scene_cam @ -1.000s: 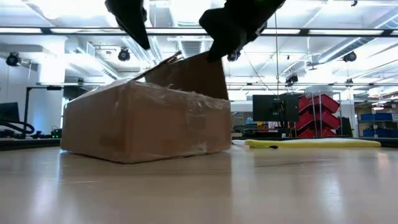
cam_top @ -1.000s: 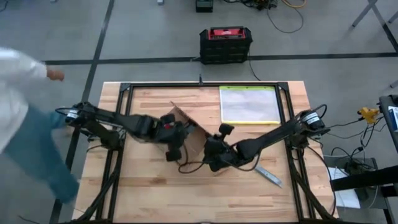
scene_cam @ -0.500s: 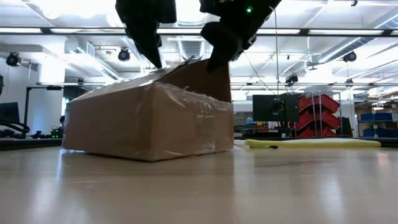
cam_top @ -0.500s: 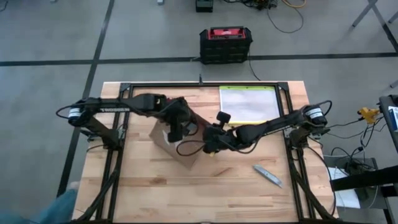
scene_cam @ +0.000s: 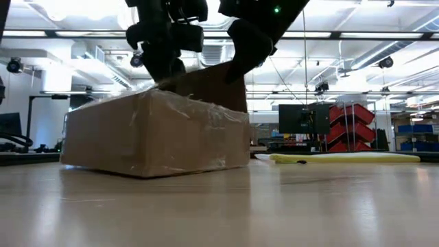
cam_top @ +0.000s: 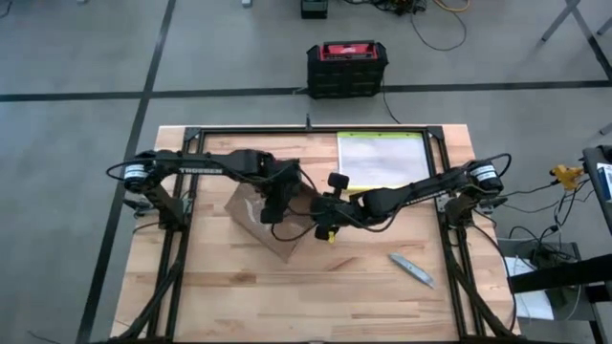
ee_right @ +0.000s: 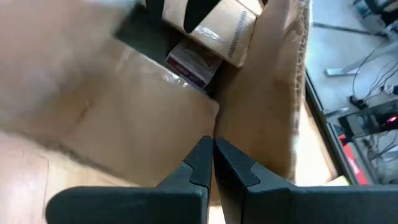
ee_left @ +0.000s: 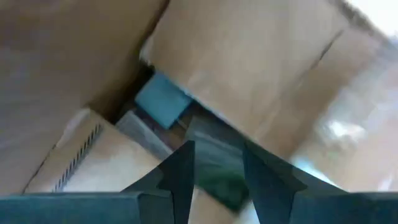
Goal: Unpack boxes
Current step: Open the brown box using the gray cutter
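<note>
The box [cam_top: 256, 218] sits left of the tabletop's [cam_top: 316, 296] centre, flaps raised, smaller packages [ee_left: 163, 99] visible inside. My left tool [cam_top: 272, 212] reaches down into its open top, fingers parted, gripping nothing I can make out. My right tool [cam_top: 326, 225], clenched shut, pinches the box's right-hand flap [scene_cam: 212, 86] upright.

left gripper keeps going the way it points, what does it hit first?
Probably the contents inside the open carton: the left gripper, fingers apart, points at a dark green item beside a blue one. Depth is unclear.
</note>
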Tool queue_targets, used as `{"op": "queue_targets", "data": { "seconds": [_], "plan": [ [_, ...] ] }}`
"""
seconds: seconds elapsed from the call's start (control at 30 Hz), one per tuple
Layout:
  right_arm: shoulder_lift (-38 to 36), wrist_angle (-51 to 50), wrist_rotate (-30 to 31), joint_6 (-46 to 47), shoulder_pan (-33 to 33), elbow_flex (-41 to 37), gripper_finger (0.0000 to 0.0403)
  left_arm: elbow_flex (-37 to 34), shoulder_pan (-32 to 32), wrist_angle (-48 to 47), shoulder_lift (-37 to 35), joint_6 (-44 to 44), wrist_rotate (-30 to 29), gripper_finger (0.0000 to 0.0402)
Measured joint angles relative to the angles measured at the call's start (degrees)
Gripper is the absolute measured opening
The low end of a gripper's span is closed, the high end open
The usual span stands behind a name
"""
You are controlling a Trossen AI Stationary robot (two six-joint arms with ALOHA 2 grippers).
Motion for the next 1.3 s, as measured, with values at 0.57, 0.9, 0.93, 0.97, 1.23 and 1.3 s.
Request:
{"op": "queue_targets", "data": {
  "seconds": [0.57, 0.9, 0.93, 0.97, 1.23, 1.3],
  "plan": [
    [-0.02, 5.85, -0.37, -4.55, -1.29, 0.2, 0.0, 3.76, -0.24, -6.64, -0.78, -0.86, 2.2, 0.0119],
    [-0.02, 6.32, -0.36, -4.93, -4.2, 0.28, 0.0, 5.67, -5.71, -10.94, -1.46, -6.81, 5.66, 0.0119],
    [-0.02, 6.32, -0.37, -4.97, -4.55, 0.28, 0.0, 5.67, -6.81, -11.67, -1.46, -7.83, 5.97, 0.0119],
    [-0.02, 6.34, -0.38, -5.01, -4.92, 0.28, 0.0, 5.67, -7.91, -12.45, -1.46, -8.96, 6.19, 0.0119],
    [-0.11, 7.03, -2.4, -5.7, -8.48, 0.32, 0.0, 5.65, -18.07, -14.54, -2.81, -18.62, 6.22, 0.0119],
    [-0.11, 8.14, -6.8, -5.55, -9.17, 0.35, 0.0, 5.65, -19.87, -14.52, -3.72, -20.97, 6.19, 0.0119]
  ]
}}
